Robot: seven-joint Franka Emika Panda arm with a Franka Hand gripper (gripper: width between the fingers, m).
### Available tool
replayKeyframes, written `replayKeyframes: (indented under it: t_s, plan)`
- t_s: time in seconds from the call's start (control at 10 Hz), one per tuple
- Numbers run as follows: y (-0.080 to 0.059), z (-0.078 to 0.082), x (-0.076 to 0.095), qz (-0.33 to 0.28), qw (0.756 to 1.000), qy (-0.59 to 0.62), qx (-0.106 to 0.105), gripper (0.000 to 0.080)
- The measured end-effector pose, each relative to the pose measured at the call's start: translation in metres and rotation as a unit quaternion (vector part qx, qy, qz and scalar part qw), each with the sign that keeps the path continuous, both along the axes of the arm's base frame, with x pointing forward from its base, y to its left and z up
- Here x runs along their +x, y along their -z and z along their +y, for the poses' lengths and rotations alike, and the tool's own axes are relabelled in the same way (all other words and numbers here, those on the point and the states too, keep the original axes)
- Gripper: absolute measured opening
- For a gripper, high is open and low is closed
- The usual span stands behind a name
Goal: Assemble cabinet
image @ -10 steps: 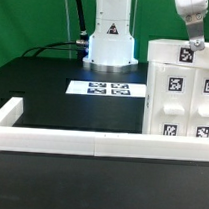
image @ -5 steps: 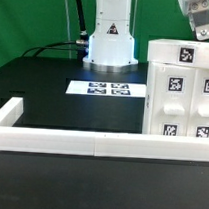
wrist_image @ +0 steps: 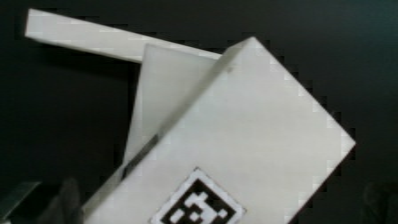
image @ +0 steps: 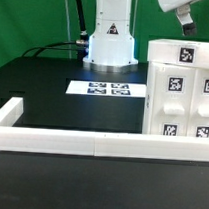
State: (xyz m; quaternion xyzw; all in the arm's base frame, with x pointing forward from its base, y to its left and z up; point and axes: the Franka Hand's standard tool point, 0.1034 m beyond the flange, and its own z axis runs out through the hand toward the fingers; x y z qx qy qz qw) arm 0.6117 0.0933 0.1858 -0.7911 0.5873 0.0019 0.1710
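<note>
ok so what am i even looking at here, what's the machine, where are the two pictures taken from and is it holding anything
It is a robot arm putting together a small cabinet. The exterior view comes from a camera standing off the arm. In it the arm's white base stands at the back of a black table. The gripper, its two-fingered hand, hangs at the top edge above the cabinet, a big white block with black-and-white tags on the exterior view's right. It is apart from the block and appears to hold nothing; its fingers are open. The flat sheet with tags is the marker board, a fixed reference. A low white wall borders the front. The wrist view comes from a camera on the arm's wrist, looking at the cabinet's white panels from close up.
</note>
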Motion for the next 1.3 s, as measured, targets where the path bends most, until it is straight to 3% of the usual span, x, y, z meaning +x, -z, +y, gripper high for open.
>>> replayKeyframes:
  t_s: [0.2,0.3,0.6,0.7,0.9,1.2,1.3]
  plan:
    - [-0.002,0.000,0.003,-0.029,0.995,-0.093,-0.025,0.0797]
    - [0.001,0.001,0.009,-0.045,0.985,-0.161,-0.049,0.0797]
    - [0.003,0.010,0.015,-0.083,0.927,-0.349,-0.107,0.0797]
    - [0.004,0.011,0.014,-0.090,0.904,-0.400,-0.119,0.0797]
    - [0.004,0.010,0.014,-0.101,0.881,-0.444,-0.128,0.0797]
    - [0.004,0.006,0.015,-0.126,0.812,-0.551,-0.148,0.0797]
    - [0.005,0.001,0.015,-0.142,0.757,-0.618,-0.160,0.0797]
